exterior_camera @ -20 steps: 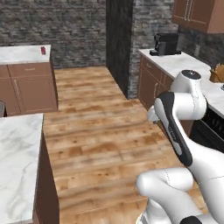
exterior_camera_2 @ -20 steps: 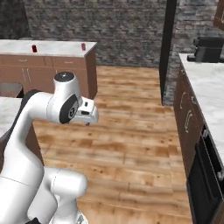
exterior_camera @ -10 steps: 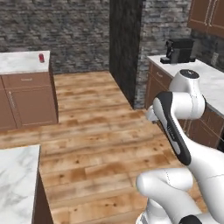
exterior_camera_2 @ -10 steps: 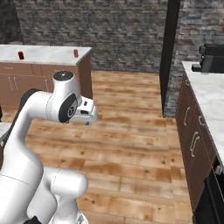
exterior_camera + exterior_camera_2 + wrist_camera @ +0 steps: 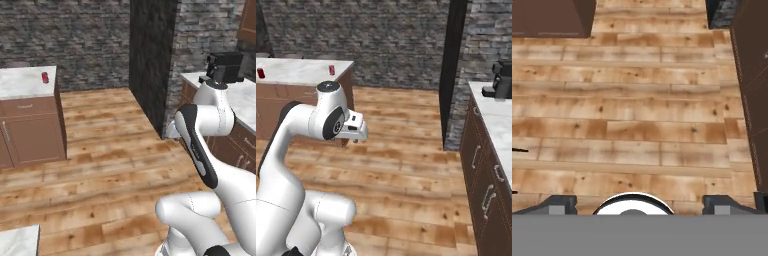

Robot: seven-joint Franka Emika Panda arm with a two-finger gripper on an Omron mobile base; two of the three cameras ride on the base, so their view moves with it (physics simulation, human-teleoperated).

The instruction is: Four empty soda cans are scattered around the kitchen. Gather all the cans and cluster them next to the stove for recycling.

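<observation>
Arm (image 5: pixel 301 150) folded up over its base, hand pointing down at the wood floor (image 5: pixel 642 100).

Fingers (image 5: pixel 640 205) released, spread wide, nothing between them; the two dark tips sit far apart at the bottom of the hand view, bare planks beyond.

Landmark: the white-topped desk (image 5: pixel 301 70) with brown cabinet fronts, across the floor from the arm.
- Red can (image 5: pixel 332 70) upright on that desk, near its outer corner by the stone wall. Same can (image 5: pixel 45 77) seen from the left base view, near the desk's right edge.
- Second red can (image 5: pixel 261 73) upright on the same desk, well apart from the first, farther along the top.
- Both cans well apart from the fingers.

Across the floor from the desk: a dark pillar (image 5: pixel 147 60), then another white worktop (image 5: pixel 496 120) over brown drawers. A black coffee machine (image 5: pixel 224 67) stands on it, close to the pillar.
</observation>
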